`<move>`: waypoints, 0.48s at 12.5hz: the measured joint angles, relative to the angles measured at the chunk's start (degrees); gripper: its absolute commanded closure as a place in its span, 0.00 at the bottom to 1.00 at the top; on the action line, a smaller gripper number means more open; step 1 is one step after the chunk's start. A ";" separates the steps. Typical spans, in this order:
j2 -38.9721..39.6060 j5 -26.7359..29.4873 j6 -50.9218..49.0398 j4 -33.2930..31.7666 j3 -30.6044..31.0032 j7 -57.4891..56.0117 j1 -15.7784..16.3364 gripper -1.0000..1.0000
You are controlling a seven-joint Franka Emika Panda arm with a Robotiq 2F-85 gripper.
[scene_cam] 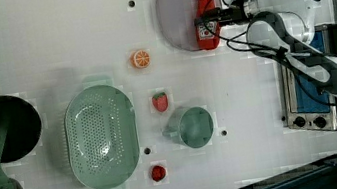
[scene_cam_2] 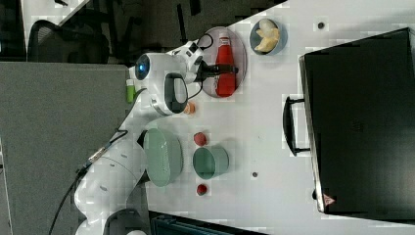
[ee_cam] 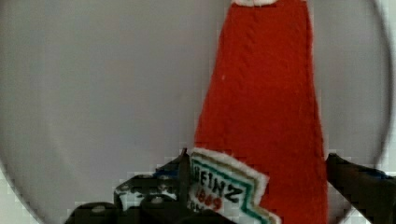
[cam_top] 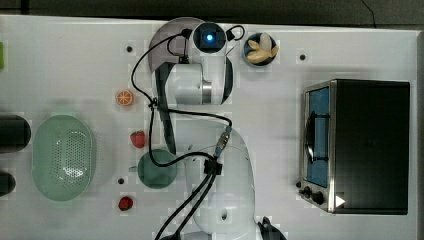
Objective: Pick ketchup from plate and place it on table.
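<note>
Across the top view, the white arm [cam_top: 200, 85] is reaching toward the far edge of the table [cam_top: 75, 65], its wrist covering most of the lilac-grey plate [cam_top: 162, 37], while a bowl of banana [cam_top: 260, 50] is sitting just to the top view's right of it and a toaster oven [cam_top: 357, 145] is standing well apart on the same side. Moving to the left view, the ketchup [scene_cam: 206, 15] is lying flat on the plate [scene_cam: 177, 15], cap toward the upper edge, and the gripper [scene_cam: 208, 18] is hanging over the bottle's middle with its jaws spread wide; an orange slice [scene_cam: 140, 59], a strawberry [scene_cam: 160, 102], a green cup [scene_cam: 192, 127] and a green perforated basket [scene_cam: 102, 135] are resting on the table nearby. Turning to the right view, the ketchup [scene_cam_2: 225, 63] is lying on the plate [scene_cam_2: 242, 54] with the gripper [scene_cam_2: 220, 70] straddling it. Looking through the wrist view, the red bottle [ee_cam: 266, 107] is lying between two dark fingers [ee_cam: 359, 182] that are standing apart on either side of the labelled end, released and not visibly squeezing it.
</note>
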 measured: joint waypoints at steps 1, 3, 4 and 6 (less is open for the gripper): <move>0.50 -0.03 0.59 0.11 0.23 -0.03 0.02 0.04; 1.18 -0.67 1.79 0.50 0.33 -0.03 0.21 0.29; 1.12 -0.53 1.73 0.50 0.37 -0.06 0.18 0.40; 0.95 -0.47 1.73 0.56 0.06 -0.08 0.30 0.42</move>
